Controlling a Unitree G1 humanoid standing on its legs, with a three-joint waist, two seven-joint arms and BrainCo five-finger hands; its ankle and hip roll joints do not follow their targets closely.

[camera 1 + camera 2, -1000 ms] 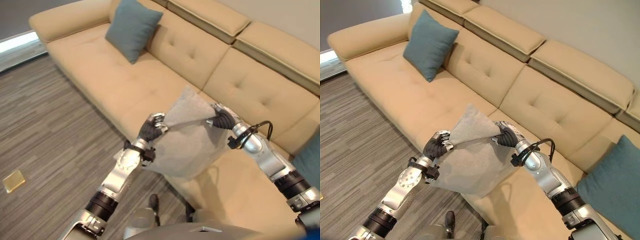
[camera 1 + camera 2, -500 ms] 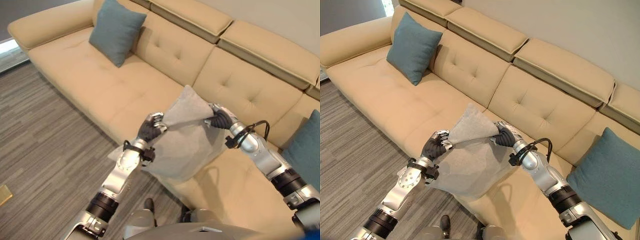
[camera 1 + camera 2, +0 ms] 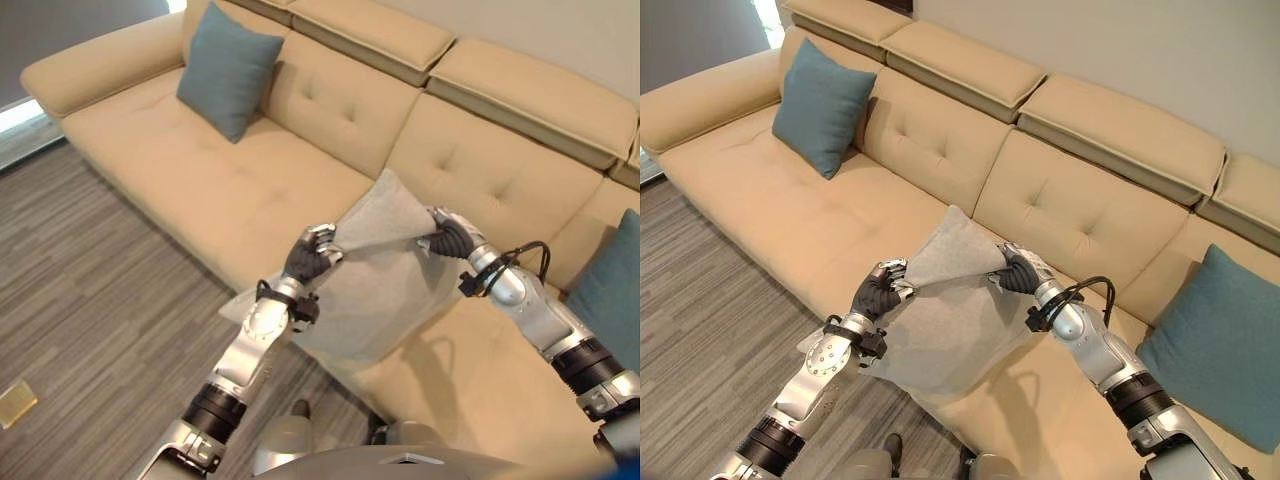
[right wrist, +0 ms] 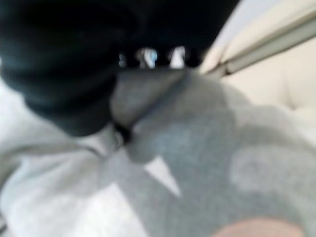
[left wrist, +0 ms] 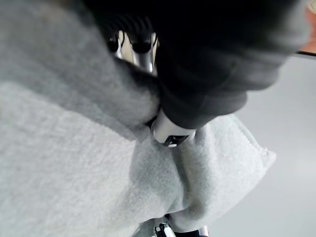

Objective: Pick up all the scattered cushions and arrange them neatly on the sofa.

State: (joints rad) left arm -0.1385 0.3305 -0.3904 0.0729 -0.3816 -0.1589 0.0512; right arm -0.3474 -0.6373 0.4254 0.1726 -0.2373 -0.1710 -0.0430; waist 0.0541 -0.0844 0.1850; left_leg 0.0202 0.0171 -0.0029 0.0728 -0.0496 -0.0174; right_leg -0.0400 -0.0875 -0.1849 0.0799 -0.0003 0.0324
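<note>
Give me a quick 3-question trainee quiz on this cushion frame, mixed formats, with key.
1. True or false: the grey cushion is gripped by both the left hand and the right hand.
2. How many teal cushions rest on the sofa?
A) none B) one C) two
3. Fill in: the teal cushion at the left end leans against the sofa's ____.

Key
1. True: each hand pinches an upper edge of the grey cushion, which is held up over the seat's front edge.
2. C: one at the left end, the other teal cushion at the right end.
3. Backrest.
</note>
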